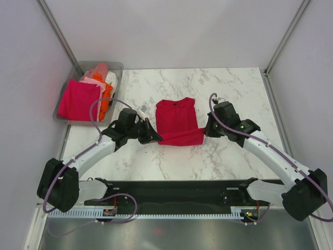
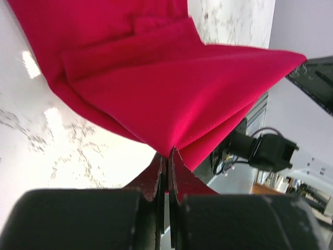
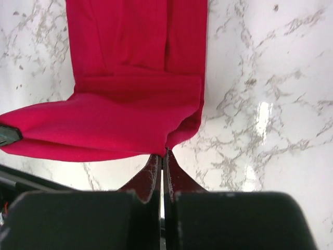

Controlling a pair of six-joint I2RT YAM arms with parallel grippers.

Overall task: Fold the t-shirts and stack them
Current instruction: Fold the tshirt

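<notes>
We see a red t-shirt (image 1: 176, 117) in the middle of the marble table (image 1: 239, 88), its collar end toward the far side and most of its body flat on the surface. Its near edge is lifted off the table and drawn into a band between our two arms. The left gripper (image 1: 155, 138) is closed tight on the left corner of that edge. In the left wrist view its fingers (image 2: 153, 177) meet with only a sliver between them, and the cloth fans out from their tips. The right gripper (image 1: 207, 130) is clamped in the same way on the right corner. In the right wrist view its fingers (image 3: 150, 176) pinch the cloth where the raised edge doubles over the flat part. At the far left corner of the table stands a clear grey bin (image 1: 117, 63) holding more shirts. A magenta-pink t-shirt (image 1: 78, 100) lies folded on the near side of the pile and covers part of the bin's near rim. An orange t-shirt (image 1: 105, 96) sits just beside it on the right. A pale pink t-shirt (image 1: 97, 70) and a white t-shirt (image 1: 111, 78) are bunched behind them.
</notes>
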